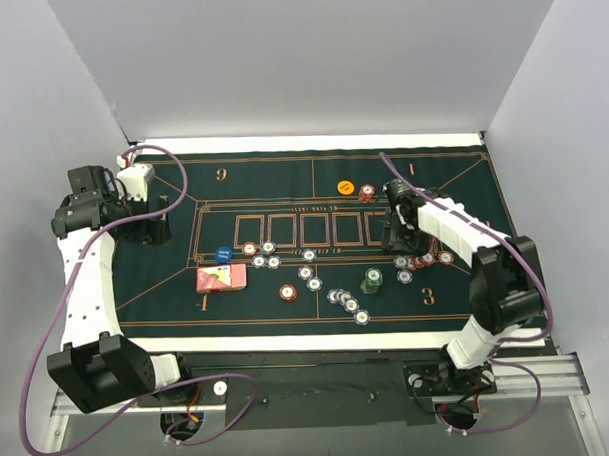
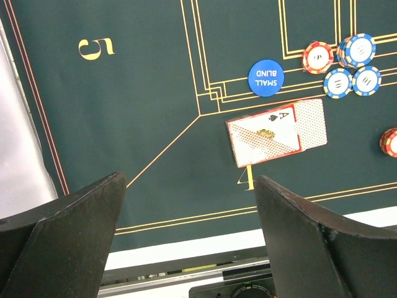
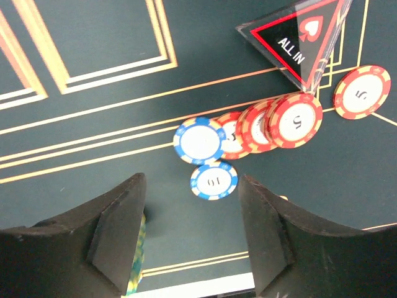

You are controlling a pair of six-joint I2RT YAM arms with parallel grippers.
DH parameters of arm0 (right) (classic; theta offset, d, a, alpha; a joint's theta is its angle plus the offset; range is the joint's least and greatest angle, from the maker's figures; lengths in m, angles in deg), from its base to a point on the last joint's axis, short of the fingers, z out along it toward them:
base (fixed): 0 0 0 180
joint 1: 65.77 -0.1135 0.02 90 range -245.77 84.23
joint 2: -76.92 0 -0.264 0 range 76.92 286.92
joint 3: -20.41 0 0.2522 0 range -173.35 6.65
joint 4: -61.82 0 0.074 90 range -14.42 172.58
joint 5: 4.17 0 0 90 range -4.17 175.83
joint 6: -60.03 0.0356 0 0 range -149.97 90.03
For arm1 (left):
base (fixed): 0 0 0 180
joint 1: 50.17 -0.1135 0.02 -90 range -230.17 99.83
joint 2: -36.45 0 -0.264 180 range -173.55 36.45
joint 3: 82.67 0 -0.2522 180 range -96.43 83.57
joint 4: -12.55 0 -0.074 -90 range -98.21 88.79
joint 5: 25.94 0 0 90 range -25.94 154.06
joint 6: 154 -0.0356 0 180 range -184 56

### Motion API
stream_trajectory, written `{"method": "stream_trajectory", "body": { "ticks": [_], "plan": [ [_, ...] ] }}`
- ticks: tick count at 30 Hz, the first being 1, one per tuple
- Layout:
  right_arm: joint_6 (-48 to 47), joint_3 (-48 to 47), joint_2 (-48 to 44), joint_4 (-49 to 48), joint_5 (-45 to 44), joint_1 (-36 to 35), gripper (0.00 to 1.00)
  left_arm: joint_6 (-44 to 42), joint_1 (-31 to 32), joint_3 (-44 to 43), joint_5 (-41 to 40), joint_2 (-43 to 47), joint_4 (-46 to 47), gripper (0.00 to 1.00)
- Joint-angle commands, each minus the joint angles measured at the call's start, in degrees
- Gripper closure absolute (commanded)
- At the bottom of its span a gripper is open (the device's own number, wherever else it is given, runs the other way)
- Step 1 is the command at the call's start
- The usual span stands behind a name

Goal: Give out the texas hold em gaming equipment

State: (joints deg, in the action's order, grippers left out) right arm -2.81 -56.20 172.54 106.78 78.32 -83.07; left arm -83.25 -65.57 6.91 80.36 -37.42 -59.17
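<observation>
Gear lay spread over the felt mat (image 1: pixel 283 174) on the desk (image 1: pixel 318 340). The nearest thing to holders was a row of gold-lined boxes (image 1: pixel 310 230) mid-mat. Loose chips (image 1: pixel 308 278) sat just below that row, outside the lines.

Top view: cards (image 1: pixel 221 278) lay near-left, w/ the blue disc (image 1: pixel 223 254) just above them. The orange disc (image 1: pixel 345 187) lay far side, w/ a red chip (image 1: pixel 366 193) touching it. A green stack (image 1: pixel 372 281) stood right of centre.

Left claw (image 1: pixel 159 225) hung over the mat's left edge, spread wide w/ nothing between its fingers (image 2: pixel 74 236). Its cam gave what the top view couldn't: the disc read SMALL BLIND, and one card corner (image 2: pixel 277 117) showed an A and a spade.

Right claw (image 3: pixel 192 184) was spread, pinching nothing, low over the chips on the right. Its arm hid these from above (only the wrist cam caught them): a red ALL IN marker (image 3: pixel 298 37), a fanned row of red 5s (image 3: pixel 294 121) and two blue chips (image 3: pixel 198 141), one just ahead of the fingertips. A coloured sliver (image 3: pixel 138 248) sat by one finger; couldn't tell what.
</observation>
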Motion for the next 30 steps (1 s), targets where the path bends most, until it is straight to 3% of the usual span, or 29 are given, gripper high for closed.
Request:
{"method": "stream_trajectory", "body": {
  "ticks": [1, 12, 22, 30],
  "plan": [
    [0.5, -3.0, -7.3, 2.9, 2.1, -3.2, 0.41, -0.2, -0.3, -2.6, 0.6, -0.1, -0.4, 0.04],
    [-1.1, -2.9, -11.3, 9.0, 0.9, -17.2, 0.35, 0.3, -0.3, -1.6, 0.7, 0.2, 0.0, 0.04],
    [-4.3, -1.0, -9.0, 12.1, -2.2, -19.7, 0.33, 0.4, -0.2, -2.3, 0.9, 0.2, -0.1, 0.04],
    [-3.8, 2.6, -8.0, 8.3, 1.8, -20.1, 0.34, 1.1, -0.3, -1.6, 1.3, -0.1, 0.6, 0.04]
  ]
}}
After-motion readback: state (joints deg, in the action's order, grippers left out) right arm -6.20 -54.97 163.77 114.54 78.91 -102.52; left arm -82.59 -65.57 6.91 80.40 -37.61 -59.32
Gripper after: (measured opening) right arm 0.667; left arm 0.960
